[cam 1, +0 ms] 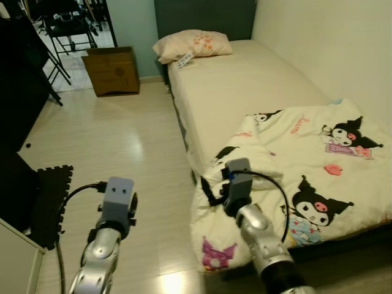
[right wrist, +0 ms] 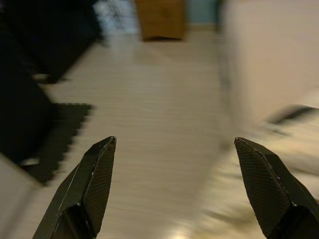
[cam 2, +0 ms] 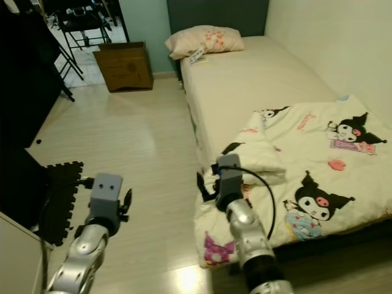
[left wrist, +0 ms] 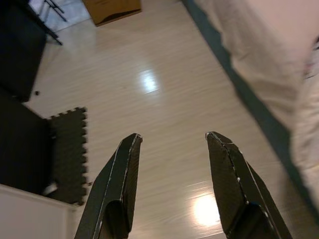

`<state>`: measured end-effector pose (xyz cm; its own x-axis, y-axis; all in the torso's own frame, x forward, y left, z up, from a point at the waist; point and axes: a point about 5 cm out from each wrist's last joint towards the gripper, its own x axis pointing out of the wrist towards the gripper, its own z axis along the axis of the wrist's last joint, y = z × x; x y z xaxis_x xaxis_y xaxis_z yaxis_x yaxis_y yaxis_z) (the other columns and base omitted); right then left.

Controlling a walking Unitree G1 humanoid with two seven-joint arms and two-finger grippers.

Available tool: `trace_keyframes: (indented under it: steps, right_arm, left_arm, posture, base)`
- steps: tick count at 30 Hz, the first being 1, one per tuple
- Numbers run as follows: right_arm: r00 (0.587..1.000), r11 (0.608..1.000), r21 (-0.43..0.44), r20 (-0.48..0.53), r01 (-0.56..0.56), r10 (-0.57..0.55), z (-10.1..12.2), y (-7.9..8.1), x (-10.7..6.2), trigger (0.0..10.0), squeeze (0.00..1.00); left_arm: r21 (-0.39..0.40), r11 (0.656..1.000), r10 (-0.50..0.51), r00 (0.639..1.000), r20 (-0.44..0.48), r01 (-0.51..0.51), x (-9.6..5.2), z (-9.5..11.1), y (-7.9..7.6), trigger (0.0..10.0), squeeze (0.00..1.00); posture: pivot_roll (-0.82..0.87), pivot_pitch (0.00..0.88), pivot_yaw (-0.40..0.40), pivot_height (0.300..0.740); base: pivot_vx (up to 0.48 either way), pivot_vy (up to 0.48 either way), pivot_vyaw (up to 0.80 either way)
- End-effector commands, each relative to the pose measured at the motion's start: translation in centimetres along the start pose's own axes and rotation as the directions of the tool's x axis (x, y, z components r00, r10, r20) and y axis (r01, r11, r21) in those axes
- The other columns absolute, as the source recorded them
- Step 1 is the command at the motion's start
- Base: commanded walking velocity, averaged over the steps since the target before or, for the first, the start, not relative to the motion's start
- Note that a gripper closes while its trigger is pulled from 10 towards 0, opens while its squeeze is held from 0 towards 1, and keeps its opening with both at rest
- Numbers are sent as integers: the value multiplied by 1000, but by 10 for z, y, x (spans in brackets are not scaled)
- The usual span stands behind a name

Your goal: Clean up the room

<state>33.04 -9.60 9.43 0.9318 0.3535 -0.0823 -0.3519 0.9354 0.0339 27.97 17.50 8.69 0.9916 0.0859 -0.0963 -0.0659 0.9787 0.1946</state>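
A white blanket (cam 1: pixel 306 159) printed with cartoon characters lies crumpled over the near end of the bed (cam 1: pixel 245 79), and its edge hangs down toward the floor. A pink pillow (cam 1: pixel 193 44) rests at the head of the bed. My right gripper (right wrist: pixel 174 140) is open beside the blanket's folded corner at the bed's edge, with nothing between its fingers (cam 1: pixel 207 191). My left gripper (left wrist: pixel 173 135) is open above the bare wooden floor (cam 1: pixel 122 141), well left of the bed, and holds nothing.
A cardboard box (cam 1: pixel 112 70) stands by the far wall left of the bed. A black foam mat (cam 1: pixel 52 196) and dark furniture (cam 1: pixel 18 79) line the left side. A white cabinet corner (cam 1: pixel 15 260) is at the near left. A folding chair (cam 1: pixel 67 24) stands behind.
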Motion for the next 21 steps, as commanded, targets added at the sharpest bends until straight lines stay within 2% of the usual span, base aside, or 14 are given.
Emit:
trace_keyframes:
  steps: [1,8,21]
  right_arm:
    - [1000,1000,4,-7,8,-8,-3,-2,-2,10000,0]
    - [1000,1000,8,-5,10,-10,-4,-2,-3,10000,0]
    - [1000,1000,9,-4,9,-9,-3,-3,-3,10000,0]
  left_arm:
    - [22,999,-28,999,-34,29,-4,-6,0,10000,0]
    - [41,999,-34,998,-48,36,-6,-7,0,10000,0]
    - [24,1000,-16,997,-76,18,-6,-8,0,10000,0]
  posture:
    - [-31,126,43,738]
    - [-27,129,45,738]
    - [-27,131,37,738]
  base:
    - [0,0,0]
    - [0,-402,0]
    - [0,-449,0]
